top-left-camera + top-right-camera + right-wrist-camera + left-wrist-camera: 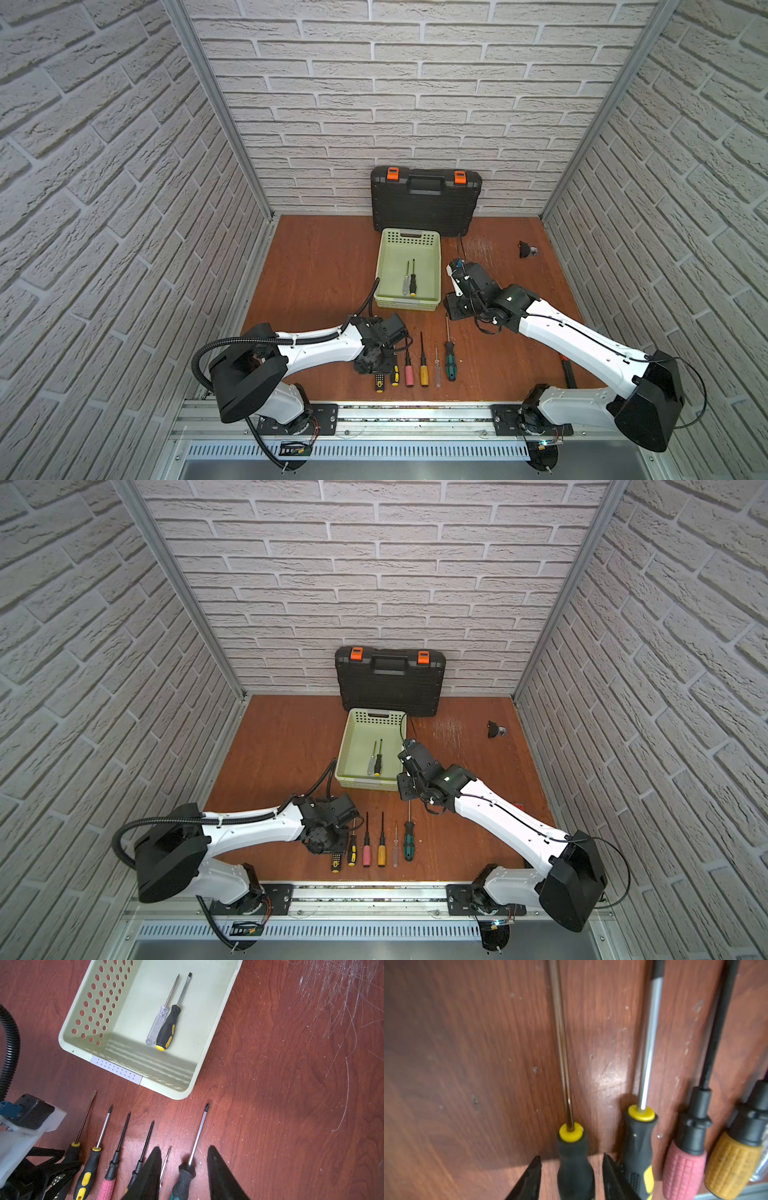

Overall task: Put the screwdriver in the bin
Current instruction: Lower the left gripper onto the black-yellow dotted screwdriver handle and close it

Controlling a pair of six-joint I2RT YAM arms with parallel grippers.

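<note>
Left wrist view, nearest the table (316, 270), shows what both top views hide under the arm. The left gripper (571, 1156) has its jaws apart on either side of the black-handled screwdriver (574, 1159), with a gap showing on each side, so nothing is gripped. That screwdriver lies flat at the left end of the near row; in a top view only its handle end (379, 382) shows.

Six screwdrivers lie in this row, counted left to right in a top view:
- the black-handled one
- a black-and-yellow one (395, 376)
- a pink one (409, 374)
- an orange one (424, 374)
- a clear one (437, 372)
- a green one (451, 365)

Right wrist view shows the right gripper (184, 1148) empty, its jaws apart above the green one's shaft.

Farther off stands the bin (409, 239), holding two more screwdrivers side by side, a clear-handled one (158, 1022) and a black-yellow one (168, 1028); only the right wrist view shows their tips clearly.

One black toolcase (424, 203) leans against the far wall. One small dark object (527, 249) lies far right, too small to tell what it is.
</note>
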